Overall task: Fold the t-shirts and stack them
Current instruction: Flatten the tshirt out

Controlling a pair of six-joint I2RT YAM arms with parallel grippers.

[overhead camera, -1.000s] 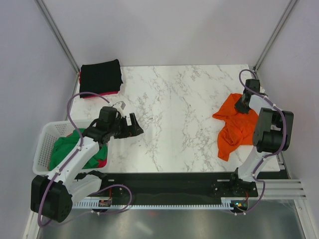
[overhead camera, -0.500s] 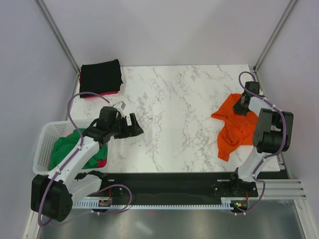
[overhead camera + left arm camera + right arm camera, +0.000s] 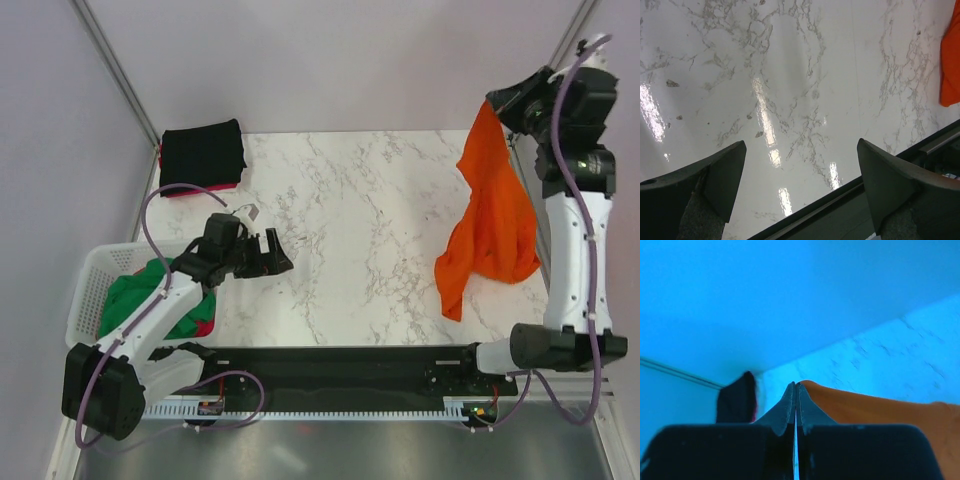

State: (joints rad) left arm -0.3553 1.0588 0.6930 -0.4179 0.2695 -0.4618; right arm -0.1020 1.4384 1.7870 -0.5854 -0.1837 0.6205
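At upper right the orange shirt (image 3: 492,220) is pinched by the right gripper (image 3: 494,101), while the left gripper (image 3: 277,251) at centre left is held spread.

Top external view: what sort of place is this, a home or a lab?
Probably a lab test cell, not a home: plain pale panel walls and metal corner posts box in a marble-patterned tabletop, with two white robot arms on a black rail at its near edge.
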